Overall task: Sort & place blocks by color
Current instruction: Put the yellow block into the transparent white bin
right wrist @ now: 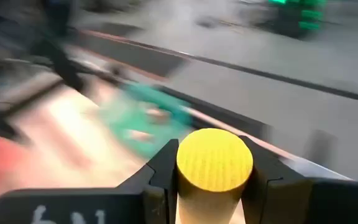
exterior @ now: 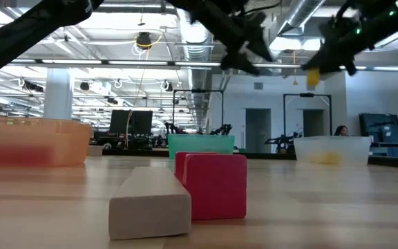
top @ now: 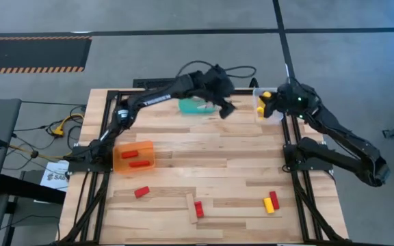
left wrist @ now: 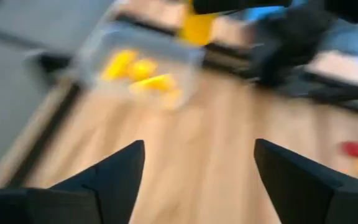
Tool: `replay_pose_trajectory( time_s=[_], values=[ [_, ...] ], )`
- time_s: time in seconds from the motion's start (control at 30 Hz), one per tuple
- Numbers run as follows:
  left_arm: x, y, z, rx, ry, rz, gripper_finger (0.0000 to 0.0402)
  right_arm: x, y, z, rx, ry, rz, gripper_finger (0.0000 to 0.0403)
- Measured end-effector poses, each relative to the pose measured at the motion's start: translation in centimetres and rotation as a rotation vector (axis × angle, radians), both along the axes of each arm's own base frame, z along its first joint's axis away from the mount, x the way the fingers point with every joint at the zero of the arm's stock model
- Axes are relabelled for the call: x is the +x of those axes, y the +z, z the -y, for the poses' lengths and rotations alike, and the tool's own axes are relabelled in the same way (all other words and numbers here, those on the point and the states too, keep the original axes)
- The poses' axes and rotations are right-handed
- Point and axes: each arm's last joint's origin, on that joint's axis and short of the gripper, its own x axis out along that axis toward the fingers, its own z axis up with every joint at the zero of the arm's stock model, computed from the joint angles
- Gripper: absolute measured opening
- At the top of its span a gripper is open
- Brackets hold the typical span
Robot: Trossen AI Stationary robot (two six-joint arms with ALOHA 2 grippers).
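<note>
My right gripper (right wrist: 214,171) is shut on a yellow cylinder (right wrist: 214,160) and hangs over the clear bin (top: 260,113) at the table's far right, which holds other yellow blocks (left wrist: 138,68). My left gripper (left wrist: 197,165) is open and empty, in the air just right of the teal bin (top: 193,106) at the far middle. The orange bin (top: 134,156) holds red blocks. Near the front edge lie a red block (top: 141,192), a pale wood bar (top: 191,205) beside a red block (top: 198,208), and a yellow and red pair (top: 271,201). My right gripper pinches the yellow cylinder by its curved sides (right wrist: 182,180) between the two fingers, and its round end face (right wrist: 214,158) stands out past the fingertips. The cylinder (exterior: 313,76) is lifted clear, high above the clear bin (exterior: 334,149).
The three bins stand on the table's far and left parts; the table's middle is bare wood (top: 217,157). Both arms are close together above the far edge, with the left gripper (top: 224,108) a short way left of the right one (top: 269,102).
</note>
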Motion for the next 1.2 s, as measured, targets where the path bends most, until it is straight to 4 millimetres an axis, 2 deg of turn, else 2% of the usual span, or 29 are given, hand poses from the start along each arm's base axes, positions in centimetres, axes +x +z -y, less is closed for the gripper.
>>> replay_pose_trajectory(
  time_s=[0.1, 0.23, 0.33, 0.43, 0.6, 0.77, 0.83, 0.9, 1.0, 1.1, 1.2],
  values=[
    [-2.9, 1.0, -0.3, 0.065, 0.098, -0.168, 0.0302, 0.1, -1.4, 1.5, 0.055, -0.139, -0.115, 0.0118],
    [-6.3, 3.2, 0.5, 0.204, 0.207, -0.320, 0.0305, 0.7, -4.3, 4.0, 0.209, -0.265, -0.253, 0.0118],
    [-9.0, 6.1, 1.5, 0.286, 0.266, -0.288, 0.0305, 1.2, -6.0, 5.8, 0.294, -0.310, -0.336, 0.0118],
    [-11.2, 7.4, 2.0, 0.314, 0.302, -0.230, 0.0306, 1.9, -6.8, 7.3, 0.347, -0.337, -0.398, 0.0118],
    [-15.2, 5.2, 2.9, 0.285, 0.366, -0.159, 0.0306, 2.6, -7.5, 8.8, 0.372, -0.384, -0.478, 0.0118],
    [-18.9, 0.4, 4.2, 0.175, 0.433, -0.047, 0.0306, 2.7, -8.5, 9.7, 0.411, -0.438, -0.537, 0.0118],
    [-20.0, -1.0, 4.7, 0.113, 0.449, 0.026, 0.0307, 2.8, -8.8, 9.9, 0.420, -0.435, -0.551, 0.0118],
    [-20.8, -1.8, 5.1, 0.069, 0.470, 0.090, 0.0307, 3.0, -9.0, 10.1, 0.433, -0.428, -0.563, 0.0144],
    [-21.7, -2.7, 5.3, 0.044, 0.497, 0.119, 0.0307, 3.1, -8.8, 10.3, 0.452, -0.416, -0.571, 0.0232],
    [-21.8, -2.5, 5.2, 0.059, 0.494, 0.138, 0.0307, 3.4, -7.6, 10.6, 0.465, -0.405, -0.550, 0.0313],
    [-21.7, -2.2, 5.1, 0.091, 0.470, 0.157, 0.0307, 3.5, -6.1, 10.8, 0.480, -0.421, -0.529, 0.0359]
  ],
)
